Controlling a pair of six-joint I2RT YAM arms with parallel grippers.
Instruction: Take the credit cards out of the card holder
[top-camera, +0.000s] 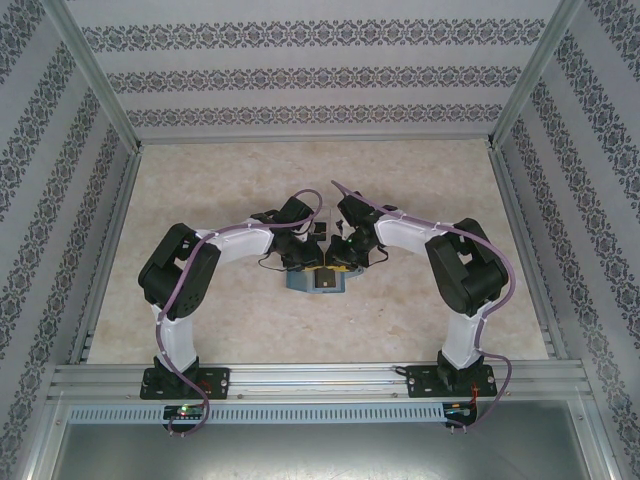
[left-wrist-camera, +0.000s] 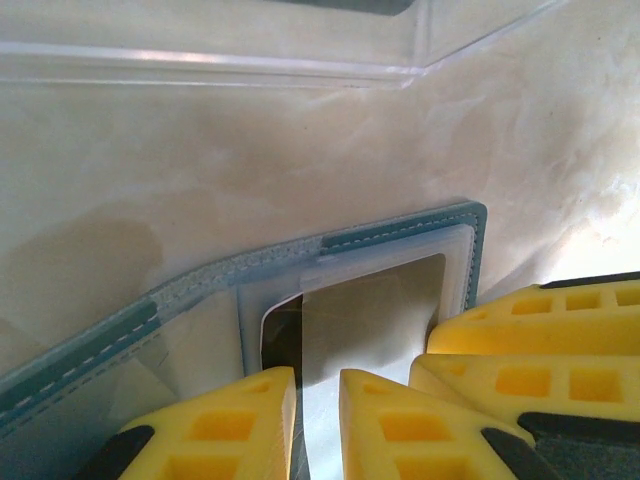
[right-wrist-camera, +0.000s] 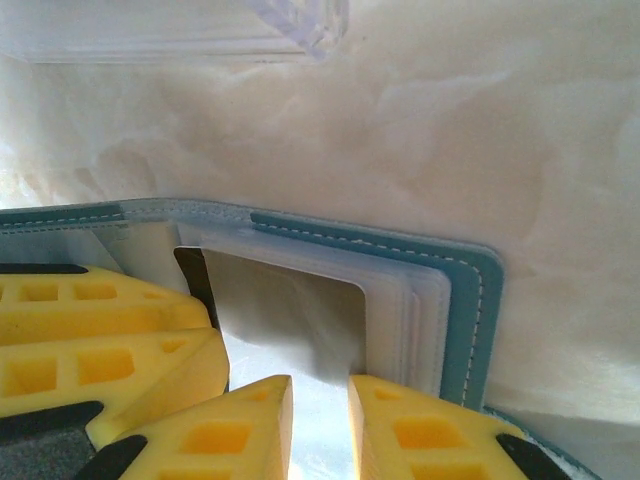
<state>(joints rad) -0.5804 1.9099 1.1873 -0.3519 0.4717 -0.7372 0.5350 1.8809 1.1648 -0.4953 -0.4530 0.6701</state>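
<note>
The teal-blue card holder (top-camera: 300, 284) lies open on the table between both arms. Its stitched edge (left-wrist-camera: 400, 232) (right-wrist-camera: 470, 300) frames a stack of clear sleeves. A glossy black credit card (left-wrist-camera: 370, 310) (right-wrist-camera: 290, 310) lies flat on the sleeves. My left gripper (left-wrist-camera: 318, 405) (top-camera: 306, 262) has its yellow fingertips down on the card, a narrow gap apart, with the card's face showing between them. My right gripper (right-wrist-camera: 320, 420) (top-camera: 345, 260) stands the same way from the other side, narrowly open. Each gripper's fingers also reach into the other's wrist view.
A clear plastic tray (left-wrist-camera: 250, 65) (right-wrist-camera: 200, 30) stands just beyond the card holder. The marble-patterned table (top-camera: 200, 180) is enclosed by patterned walls and metal rails. The two arms meet close together at the table's middle.
</note>
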